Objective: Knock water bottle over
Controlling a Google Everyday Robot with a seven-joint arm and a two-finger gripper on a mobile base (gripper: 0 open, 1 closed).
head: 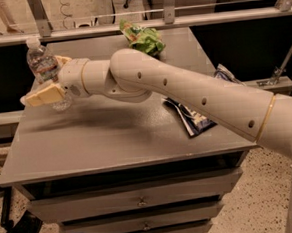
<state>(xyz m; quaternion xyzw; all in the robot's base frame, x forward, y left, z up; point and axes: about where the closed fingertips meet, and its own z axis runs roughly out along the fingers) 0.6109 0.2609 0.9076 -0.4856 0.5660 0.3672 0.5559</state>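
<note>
Here, gripper: cream two-finger claw (50,77) at the upper left of the frame, over the table's left side.
Claw state: spread open, clasping nothing; its lower tan finger (41,94) crosses in front of the bottle's lower part.
Bottle: small clear ribbed plastic water bottle (41,63), white-capped, by the left edge of the grey metal drawer table (112,141), leaning slightly, cap toward the left.
Others: crumpled green bag (143,38) at the back edge; dark blue snack packet (191,118) right of centre, partly under the arm.
</note>
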